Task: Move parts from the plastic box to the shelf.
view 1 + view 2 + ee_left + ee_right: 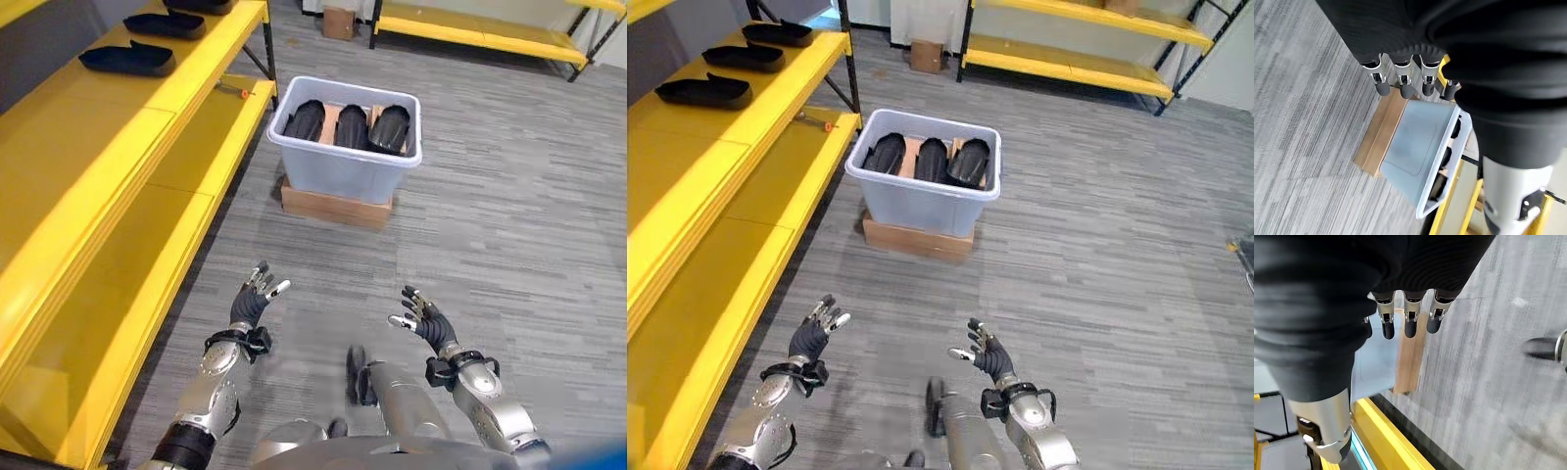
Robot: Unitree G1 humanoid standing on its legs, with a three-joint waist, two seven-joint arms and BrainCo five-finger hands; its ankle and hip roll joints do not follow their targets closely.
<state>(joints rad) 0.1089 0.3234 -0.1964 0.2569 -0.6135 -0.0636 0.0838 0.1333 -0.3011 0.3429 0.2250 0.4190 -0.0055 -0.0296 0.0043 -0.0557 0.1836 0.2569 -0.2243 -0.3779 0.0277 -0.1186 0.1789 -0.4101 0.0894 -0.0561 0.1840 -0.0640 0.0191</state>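
Note:
A pale blue plastic box (343,168) stands on a low wooden block (335,207) on the floor ahead of me. Three black parts (352,126) stand side by side inside it. On the yellow shelf (108,147) to my left lie three more flat black parts (127,60). My left hand (251,305) is held low over the floor, well short of the box, open and empty. My right hand (425,319) hangs level with it, also open and holding nothing. The box (1420,152) shows past the left hand's fingers (1404,85) in the left wrist view.
The shelf's lower yellow level (167,255) runs along my left, close to the box. A small orange-handled tool (238,91) lies on it near the far post. More yellow shelving (480,29) and a cardboard box (339,22) stand at the back. Grey floor (519,215) stretches to the right.

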